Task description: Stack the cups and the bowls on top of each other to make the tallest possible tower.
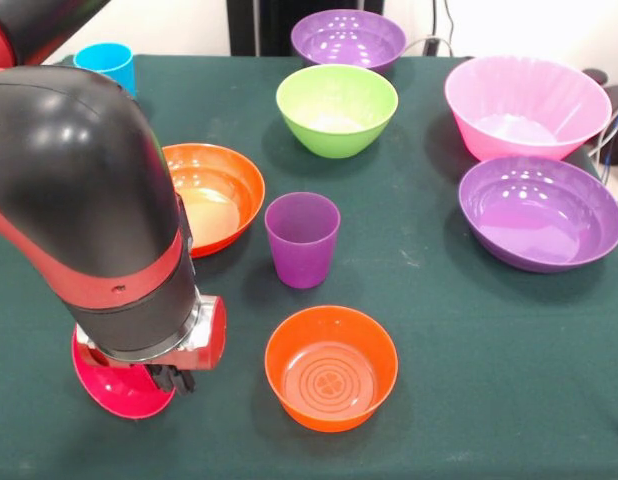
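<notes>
My gripper [171,380] hangs low at the near left, right over the rim of the small red bowl [114,388], which the arm partly hides. Beside it sits the small orange bowl [331,367], and behind that the purple cup [302,238] stands upright. The wide orange bowl [221,195] lies left of the cup. Further back are the lime green bowl [336,108], a purple bowl [347,40] and the blue cup [104,62]. On the right are the big pink bowl [526,105] and another purple bowl [540,212]. No tower is in view; every piece sits singly.
A dark green cloth [469,400] covers the table. The bulky red and black arm [84,190] fills the left side and hides the cloth behind it. Cables [614,130] lie past the table's right edge.
</notes>
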You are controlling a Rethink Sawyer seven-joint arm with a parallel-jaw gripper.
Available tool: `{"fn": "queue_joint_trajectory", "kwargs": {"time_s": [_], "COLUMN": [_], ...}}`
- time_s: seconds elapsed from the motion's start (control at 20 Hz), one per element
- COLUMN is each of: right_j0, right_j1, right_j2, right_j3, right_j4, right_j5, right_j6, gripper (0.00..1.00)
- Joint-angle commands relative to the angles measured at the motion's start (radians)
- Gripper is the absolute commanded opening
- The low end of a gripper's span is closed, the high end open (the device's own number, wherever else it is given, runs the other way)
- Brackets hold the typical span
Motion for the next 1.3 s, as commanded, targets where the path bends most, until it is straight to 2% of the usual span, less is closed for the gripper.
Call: {"fn": "queue_joint_trajectory", "kwargs": {"time_s": [0.05, 0.2, 0.6, 0.8, 1.05, 1.3], "right_j0": [-0.014, -0.022, -0.041, -0.05, -0.045, -0.048], "right_j1": [0.017, 0.011, -0.081, -0.122, -0.155, -0.185], "right_j2": [0.216, 0.237, 0.095, 0.053, 0.075, 0.068], "right_j3": [-0.023, -0.01, 0.108, 0.152, 0.154, 0.167], "right_j4": [-0.221, -0.242, -0.096, -0.044, -0.033, -0.031], "right_j5": [0.106, 0.117, 0.193, 0.207, 0.053, -0.031], "right_j6": [-0.406, -0.407, -0.313, -0.3, -0.411, -0.431], "gripper": [0.0, 0.0, 0.0, 0.0, 0.0, 0.0]}}
